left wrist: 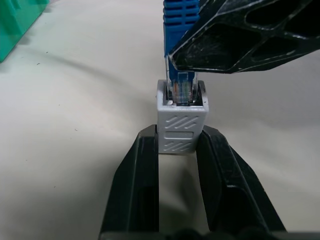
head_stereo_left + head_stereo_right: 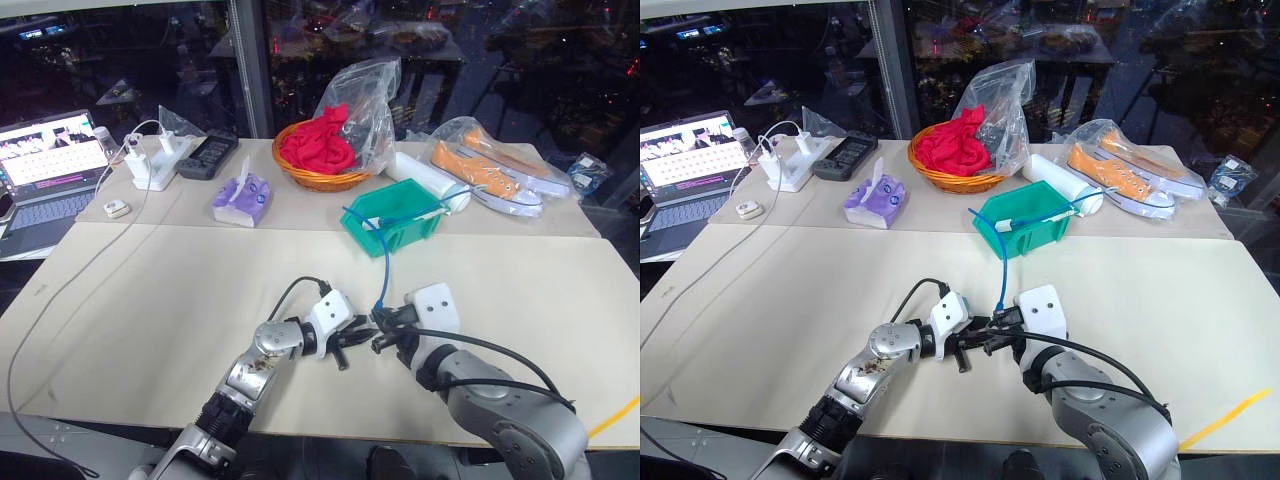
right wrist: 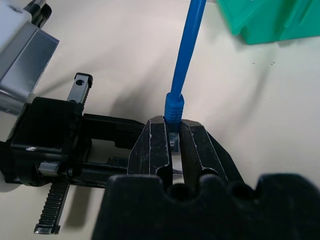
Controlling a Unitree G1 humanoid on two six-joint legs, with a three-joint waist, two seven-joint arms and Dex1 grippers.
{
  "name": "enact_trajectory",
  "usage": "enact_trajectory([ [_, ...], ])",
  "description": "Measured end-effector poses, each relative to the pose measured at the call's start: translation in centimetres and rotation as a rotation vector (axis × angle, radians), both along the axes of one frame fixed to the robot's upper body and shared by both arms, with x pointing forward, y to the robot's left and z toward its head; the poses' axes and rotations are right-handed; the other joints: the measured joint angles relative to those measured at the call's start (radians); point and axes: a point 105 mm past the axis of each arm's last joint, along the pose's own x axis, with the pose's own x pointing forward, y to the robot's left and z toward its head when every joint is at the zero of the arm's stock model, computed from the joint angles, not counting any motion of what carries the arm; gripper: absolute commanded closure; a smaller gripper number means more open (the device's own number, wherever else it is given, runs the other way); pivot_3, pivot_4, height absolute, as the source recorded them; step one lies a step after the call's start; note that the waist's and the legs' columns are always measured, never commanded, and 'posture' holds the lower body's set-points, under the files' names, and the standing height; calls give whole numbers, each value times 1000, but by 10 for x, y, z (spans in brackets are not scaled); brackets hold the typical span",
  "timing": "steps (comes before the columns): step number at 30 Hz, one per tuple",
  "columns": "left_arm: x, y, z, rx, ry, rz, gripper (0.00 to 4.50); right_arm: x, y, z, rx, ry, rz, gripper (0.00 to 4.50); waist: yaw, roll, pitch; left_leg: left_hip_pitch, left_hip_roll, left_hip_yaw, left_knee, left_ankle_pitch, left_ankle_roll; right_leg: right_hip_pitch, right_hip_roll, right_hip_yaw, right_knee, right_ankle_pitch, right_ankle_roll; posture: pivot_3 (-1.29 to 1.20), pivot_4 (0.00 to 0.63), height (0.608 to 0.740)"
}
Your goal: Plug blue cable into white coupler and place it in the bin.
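Near the table's front edge my two grippers meet tip to tip. My left gripper point(image 1: 180, 137) is shut on the white coupler point(image 1: 181, 117), a small ribbed white block with its socket facing away from the fingers. My right gripper point(image 3: 173, 125) is shut on the clear plug of the blue cable point(image 3: 187, 45), just below its blue boot. In the left wrist view the plug point(image 1: 183, 90) sits in the coupler's socket. The blue cable point(image 2: 386, 262) rises from the grippers and runs back into the teal bin point(image 2: 365, 232), which stands behind them at mid-table.
Along the back stand an orange wicker basket point(image 2: 322, 178) with red cloth, a purple tissue pack point(image 2: 240, 200), a white roll point(image 2: 430, 178) and bagged orange shoes point(image 2: 490, 172). A laptop point(image 2: 45, 170), a power strip point(image 2: 155, 162) and a trailing white cord point(image 2: 60, 290) are at the left.
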Motion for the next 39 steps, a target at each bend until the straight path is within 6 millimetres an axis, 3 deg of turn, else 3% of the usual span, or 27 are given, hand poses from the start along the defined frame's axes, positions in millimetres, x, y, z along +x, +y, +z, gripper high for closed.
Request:
enact_trajectory([
  [39,0,5,-4,20,13,11,3903,0,7,-3,-61,57,30,4500,-19,2,-9,2,0,0,0,0,0,1,0,0,0,-1,0,0,150,728],
])
